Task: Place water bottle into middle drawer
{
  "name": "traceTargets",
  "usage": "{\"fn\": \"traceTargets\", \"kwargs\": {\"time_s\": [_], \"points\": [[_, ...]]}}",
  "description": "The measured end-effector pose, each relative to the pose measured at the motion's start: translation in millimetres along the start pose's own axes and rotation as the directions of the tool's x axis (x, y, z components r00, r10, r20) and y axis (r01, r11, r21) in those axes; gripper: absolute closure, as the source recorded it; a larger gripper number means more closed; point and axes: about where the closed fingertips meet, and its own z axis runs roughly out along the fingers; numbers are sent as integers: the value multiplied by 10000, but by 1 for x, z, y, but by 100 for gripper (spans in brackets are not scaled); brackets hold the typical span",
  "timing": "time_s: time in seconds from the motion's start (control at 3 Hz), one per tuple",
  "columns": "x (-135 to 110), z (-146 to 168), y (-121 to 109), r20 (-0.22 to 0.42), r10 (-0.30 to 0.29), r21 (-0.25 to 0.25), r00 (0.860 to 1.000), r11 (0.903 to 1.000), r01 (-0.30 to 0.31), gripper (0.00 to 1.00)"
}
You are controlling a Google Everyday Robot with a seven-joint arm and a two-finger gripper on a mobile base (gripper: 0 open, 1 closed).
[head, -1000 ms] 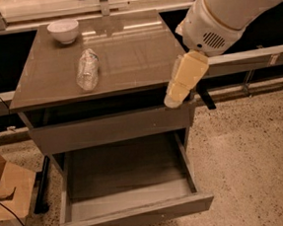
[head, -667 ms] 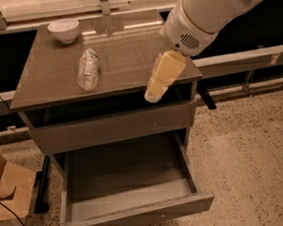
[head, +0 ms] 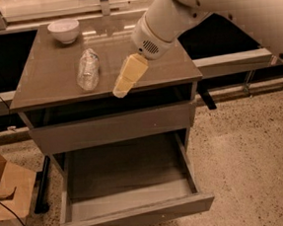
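While a second ago the arm (head: 221, 4) hung over the table's right front corner, it now reaches further left, with its round white wrist housing (head: 154, 32) above the middle of the top. The shift is leftward across both earlier frames; height above the top is a little less.

Table (head: 45, 84): grey-brown top, unmoved. The plain drawer front (head: 113, 128) just under the top stands partly open, as before.

Middle drawer (head: 129, 168): pulled out toward the camera, below the plain front. Flat grey floor, thin side walls, handleless front panel nearest the camera. Same extension as in both earlier frames.

Cardboard box (head: 7, 193): on the speckled floor (head: 243, 140), left of the table. No change.

Pincer (head: 121, 89): cream-coloured wedge, pointing down and to the left, with its tip over the table's front edge. A second ago it was at the right front corner; now it sits just right of the water bottle, near it but apart. Spread or pressed together: cannot tell.

Water bottle (head: 88, 69): clear, crinkled, lying on its side on the table left of centre, long axis running roughly front to back. Same spot as earlier; not in the drawer.

White bowl (head: 64, 30): upright at the table's back left corner, behind the bottle and apart from it. Unmoved.
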Motion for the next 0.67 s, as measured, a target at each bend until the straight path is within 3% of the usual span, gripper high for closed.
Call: {"fn": "traceTargets", "kwargs": {"time_s": [0.67], "points": [[2,17,2,-245,224,-98,9994,9997,-227,0]]}}
